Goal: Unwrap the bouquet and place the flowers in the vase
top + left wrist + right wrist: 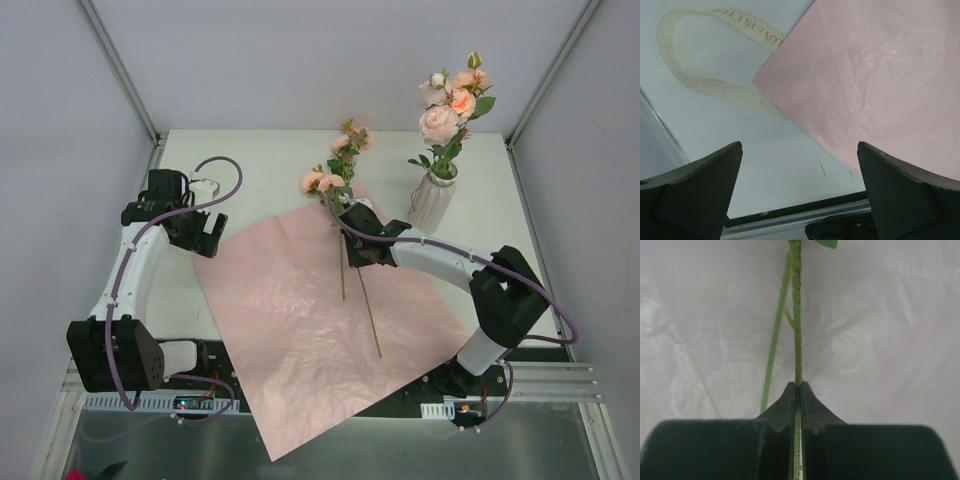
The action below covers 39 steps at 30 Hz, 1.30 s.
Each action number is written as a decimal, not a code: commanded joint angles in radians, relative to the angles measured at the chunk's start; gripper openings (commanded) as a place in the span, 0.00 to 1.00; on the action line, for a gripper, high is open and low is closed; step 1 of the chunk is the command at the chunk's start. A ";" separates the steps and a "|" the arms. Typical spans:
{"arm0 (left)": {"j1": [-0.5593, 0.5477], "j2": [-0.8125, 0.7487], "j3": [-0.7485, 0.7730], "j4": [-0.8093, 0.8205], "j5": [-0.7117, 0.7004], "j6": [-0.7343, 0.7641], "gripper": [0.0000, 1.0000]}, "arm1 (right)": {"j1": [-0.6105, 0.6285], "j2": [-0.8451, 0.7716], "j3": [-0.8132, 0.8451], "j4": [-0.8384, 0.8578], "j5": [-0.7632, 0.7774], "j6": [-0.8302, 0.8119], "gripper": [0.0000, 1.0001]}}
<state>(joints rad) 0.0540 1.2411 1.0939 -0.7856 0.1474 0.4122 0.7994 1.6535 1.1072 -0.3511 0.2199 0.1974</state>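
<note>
The bouquet lies undone: its pink paper is spread flat on the table. Two flowers with peach blooms lie across the sheet's far part, stems pointing toward me. My right gripper is shut on one green stem, just above the paper; the second stem runs beside it, free. The off-white ribbed vase stands at the back right, holding several roses. My left gripper hangs open at the paper's left corner, holding nothing.
A cream ribbon with gold lettering lies looped on the white table, left of the paper. The table's near edge rail shows below my left fingers. Grey walls close in the table on three sides.
</note>
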 commanded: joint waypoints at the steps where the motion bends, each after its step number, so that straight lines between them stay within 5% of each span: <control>1: 0.006 -0.008 -0.017 0.014 0.006 0.013 0.99 | -0.003 -0.058 0.000 -0.040 0.061 -0.062 0.01; 5: 0.006 -0.009 -0.020 0.019 0.007 0.013 0.99 | -0.017 0.027 0.049 -0.083 0.024 -0.107 0.05; 8: 0.006 -0.011 -0.026 0.022 0.000 0.016 0.99 | -0.035 0.089 0.095 -0.109 0.010 -0.133 0.40; 11: 0.006 -0.014 -0.031 0.023 -0.002 0.022 0.99 | -0.060 0.146 0.149 -0.120 0.001 -0.159 0.48; 23: 0.006 -0.014 -0.035 0.026 -0.009 0.033 0.99 | -0.124 0.299 0.315 -0.132 -0.060 -0.216 0.47; 39: 0.009 -0.008 -0.035 0.023 -0.017 0.042 0.99 | -0.111 0.296 0.293 -0.094 -0.081 -0.205 0.40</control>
<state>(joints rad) 0.0544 1.2415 1.0653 -0.7643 0.1467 0.4362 0.6735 1.9919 1.3933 -0.4538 0.1303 -0.0013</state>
